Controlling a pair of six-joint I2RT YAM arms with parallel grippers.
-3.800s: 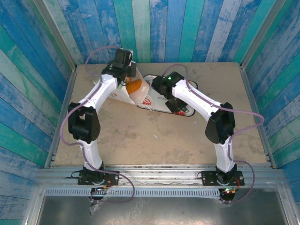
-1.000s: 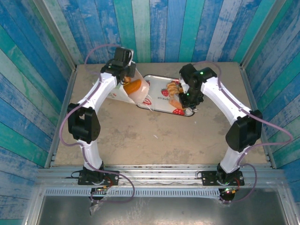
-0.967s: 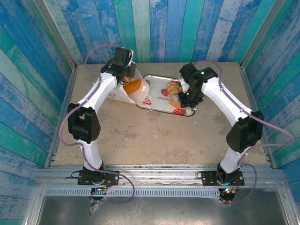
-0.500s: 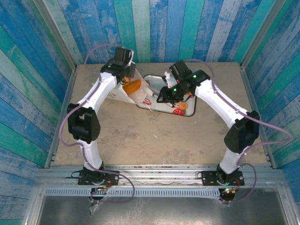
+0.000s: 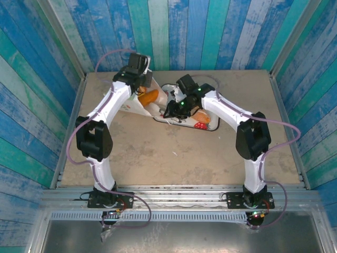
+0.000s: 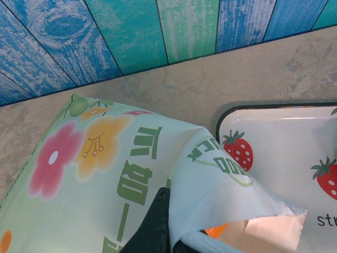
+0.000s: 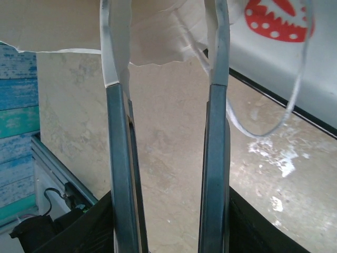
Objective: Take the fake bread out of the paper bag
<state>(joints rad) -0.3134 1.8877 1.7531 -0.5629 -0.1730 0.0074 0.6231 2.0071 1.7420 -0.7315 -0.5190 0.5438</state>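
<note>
Right gripper (image 5: 169,109) back from tray (image 6: 274,132) to paper bag (image 5: 138,108) mouth at tray's 9 o'clock; part-open, empty. Left gripper (image 5: 142,83) pinches bag rim. Fake bread (image 5: 150,97) remains inside.

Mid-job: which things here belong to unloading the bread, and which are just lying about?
Job:
paper bag
bread in its mouth
bread already out

Just there:
strawberry tray, under the unloaded bread
table
</note>
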